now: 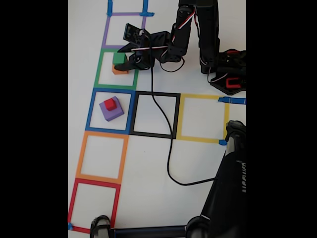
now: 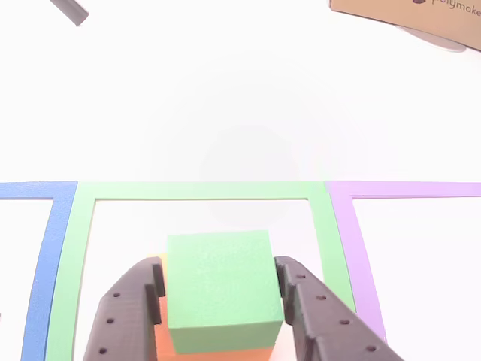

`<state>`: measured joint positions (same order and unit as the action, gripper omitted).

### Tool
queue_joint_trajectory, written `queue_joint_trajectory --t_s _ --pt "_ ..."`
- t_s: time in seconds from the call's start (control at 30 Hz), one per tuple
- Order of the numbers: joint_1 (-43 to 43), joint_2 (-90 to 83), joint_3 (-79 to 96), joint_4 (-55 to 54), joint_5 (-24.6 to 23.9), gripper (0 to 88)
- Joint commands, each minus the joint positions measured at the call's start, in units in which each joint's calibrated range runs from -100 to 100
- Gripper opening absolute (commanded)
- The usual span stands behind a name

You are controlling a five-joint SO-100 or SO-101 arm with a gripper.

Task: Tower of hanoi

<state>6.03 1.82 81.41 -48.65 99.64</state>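
The green cube (image 1: 119,58) rests on the orange cube (image 1: 119,71) inside the green tape square (image 1: 98,74), at the upper left of the fixed view. My gripper (image 1: 121,63) reaches in from the right and is shut on the green cube. In the other view the green cube (image 2: 219,289) sits between the two black fingers (image 2: 135,301), which press on both of its sides, and the orange cube (image 2: 225,353) peeks out below it. The red cube (image 1: 110,104) sits on top of the purple cube (image 1: 113,112) in the blue tape square (image 1: 90,111).
Purple, black, yellow, orange and red tape squares lie around these. A black cable (image 1: 168,148) runs from the arm across the black square (image 1: 154,134). A black stand (image 1: 230,188) rises at the bottom right. A cardboard box (image 2: 421,19) lies beyond the squares.
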Motion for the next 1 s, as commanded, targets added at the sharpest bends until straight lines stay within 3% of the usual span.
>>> queue_joint_trajectory --t_s 0.0,0.3,0.4,0.63,0.97 --pt "-0.95 -0.40 -1.04 -1.31 0.36 9.6" --pt "-1.33 -2.26 -1.41 -1.07 0.36 7.3" --pt "-2.00 -6.94 -1.86 3.47 0.36 6.9" --pt "-2.38 -25.51 -4.68 26.95 0.36 6.5" --pt "5.96 -53.77 -12.23 70.67 0.36 6.4"
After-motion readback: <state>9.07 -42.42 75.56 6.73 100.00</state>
